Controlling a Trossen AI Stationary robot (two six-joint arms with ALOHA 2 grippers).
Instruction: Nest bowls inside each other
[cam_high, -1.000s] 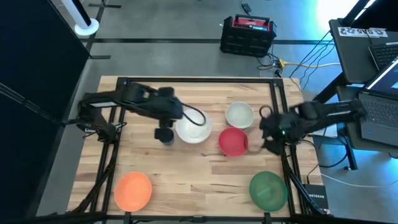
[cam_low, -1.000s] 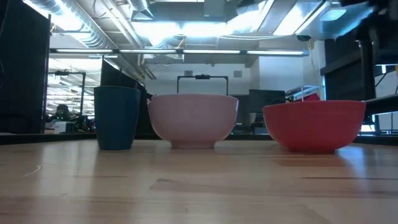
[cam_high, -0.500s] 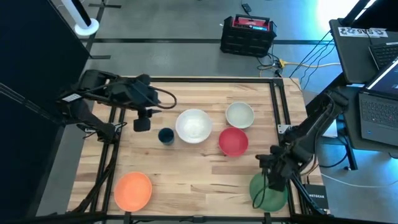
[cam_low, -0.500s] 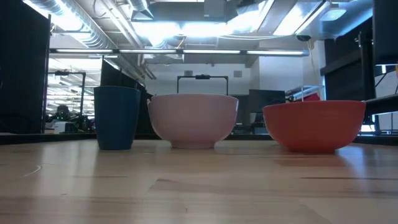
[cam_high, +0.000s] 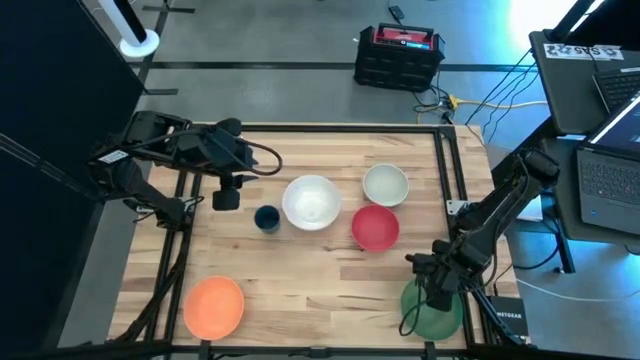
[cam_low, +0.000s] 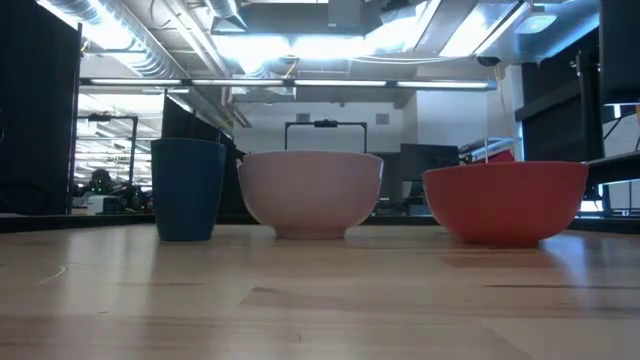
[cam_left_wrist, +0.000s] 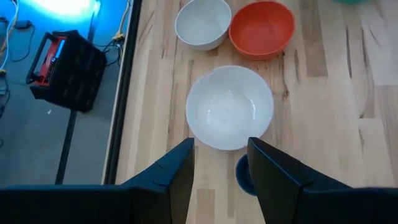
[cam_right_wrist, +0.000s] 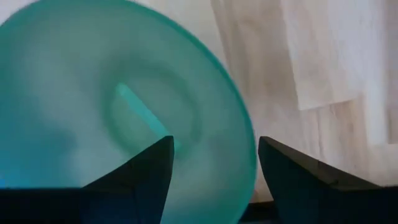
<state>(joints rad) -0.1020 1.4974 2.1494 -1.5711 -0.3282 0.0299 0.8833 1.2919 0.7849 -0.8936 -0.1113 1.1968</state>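
Five bowls rest upright on their bases on the wooden table: white (cam_high: 311, 202) in the middle, pale mint-white (cam_high: 385, 185) beyond it, red (cam_high: 375, 227), orange (cam_high: 214, 307) at the near left and green (cam_high: 432, 308) at the near right. My right gripper (cam_high: 436, 290) is low over the green bowl (cam_right_wrist: 93, 112) and points down. It is open, with one finger above the bowl's inside and one outside its rim. My left gripper (cam_high: 227, 196) hangs open and raised at the far left, looking at the white bowl (cam_left_wrist: 230, 107). My right gripper comes from above at the green bowl's rim (cam_right_wrist: 247, 146) on the side toward the table's middle. One finger (cam_right_wrist: 146, 177) is over the hollow and the other (cam_right_wrist: 298, 180) outside the wall. Whether either finger touches the rim I cannot tell.
A small dark blue cup (cam_high: 266, 218) stands just left of the white bowl. Black frame rails (cam_high: 446, 180) run along the table's sides. A black and red case (cam_high: 398, 55) sits on the floor beyond the far edge, and laptops (cam_high: 600, 110) are at the right.
My right gripper has swung from beside the red bowl toward the table's near edge and come down over the green bowl, tipping to point more steeply down. My left gripper has drawn back from the white bowl toward the far left and risen. No bowl has moved.
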